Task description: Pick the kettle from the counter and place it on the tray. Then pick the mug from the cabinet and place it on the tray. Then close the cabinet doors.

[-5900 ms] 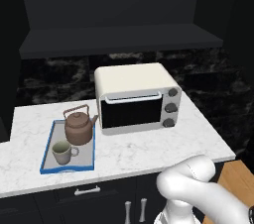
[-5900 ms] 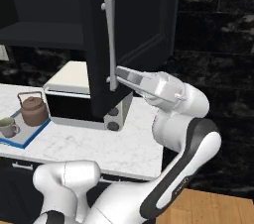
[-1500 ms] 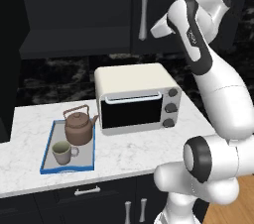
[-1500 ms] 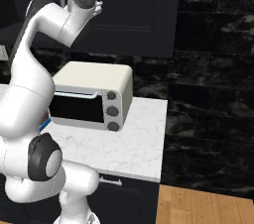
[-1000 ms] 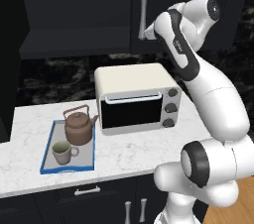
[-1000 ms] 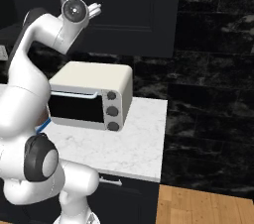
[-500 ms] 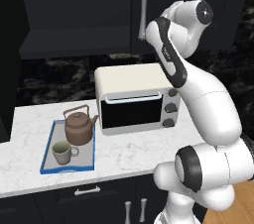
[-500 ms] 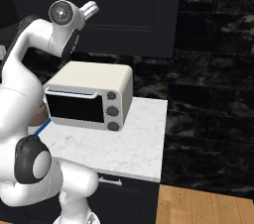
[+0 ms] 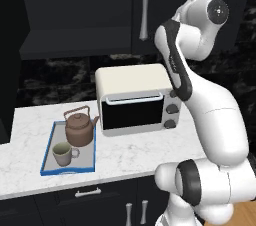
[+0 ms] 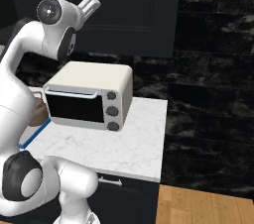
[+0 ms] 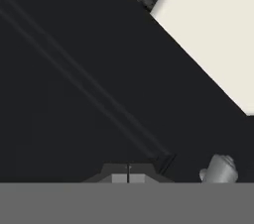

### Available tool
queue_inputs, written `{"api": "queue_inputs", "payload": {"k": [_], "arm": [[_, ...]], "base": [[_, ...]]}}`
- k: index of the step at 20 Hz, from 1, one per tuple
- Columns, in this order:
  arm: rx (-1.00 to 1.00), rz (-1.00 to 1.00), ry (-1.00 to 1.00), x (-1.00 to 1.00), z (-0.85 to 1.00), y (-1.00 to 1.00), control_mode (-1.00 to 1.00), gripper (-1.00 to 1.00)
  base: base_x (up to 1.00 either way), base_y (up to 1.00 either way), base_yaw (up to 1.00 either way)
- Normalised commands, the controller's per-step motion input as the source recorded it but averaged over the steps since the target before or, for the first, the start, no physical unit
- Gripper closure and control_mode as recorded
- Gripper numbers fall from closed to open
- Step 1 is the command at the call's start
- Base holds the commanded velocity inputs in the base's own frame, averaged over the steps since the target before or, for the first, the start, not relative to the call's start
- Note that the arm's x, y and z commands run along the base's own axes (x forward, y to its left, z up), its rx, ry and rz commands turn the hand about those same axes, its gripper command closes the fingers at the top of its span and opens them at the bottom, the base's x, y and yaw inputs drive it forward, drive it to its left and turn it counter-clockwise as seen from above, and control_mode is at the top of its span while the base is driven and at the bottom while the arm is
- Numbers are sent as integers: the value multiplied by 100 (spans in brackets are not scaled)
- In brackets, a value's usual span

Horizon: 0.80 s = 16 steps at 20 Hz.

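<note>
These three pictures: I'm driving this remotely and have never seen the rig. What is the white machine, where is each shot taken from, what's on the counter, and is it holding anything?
The white machine is a jointed robot arm on a drivable base. Two pictures come from cameras on that base, behind the arm to its left and right. The third looks along its gripper, whose two finger tips are pressed together with nothing between them; it faces a dark cabinet door.

On the white marble counter stands a cream toaster oven. Beside it lies a blue-rimmed tray carrying a brown kettle and a small mug.

Overhead, the right cabinet door with its silver bar handle looks shut; the left side shows an open shelf.
</note>
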Motion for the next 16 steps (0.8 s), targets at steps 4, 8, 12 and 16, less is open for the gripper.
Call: {"api": "queue_inputs", "payload": {"k": [4, 8, 12, 16], "arm": [[-6, 0, -6, -100, 9, 26, -100, 100], [-8, 6, 1, -27, -1, 17, -100, 100], [-14, 2, -3, -27, -5, 16, -100, 100], [-28, 14, -1, -71, -23, 54, -100, 100]], "base": [[0, 0, 0], [0, 0, 0], [0, 0, 0], [0, 0, 0]]}}
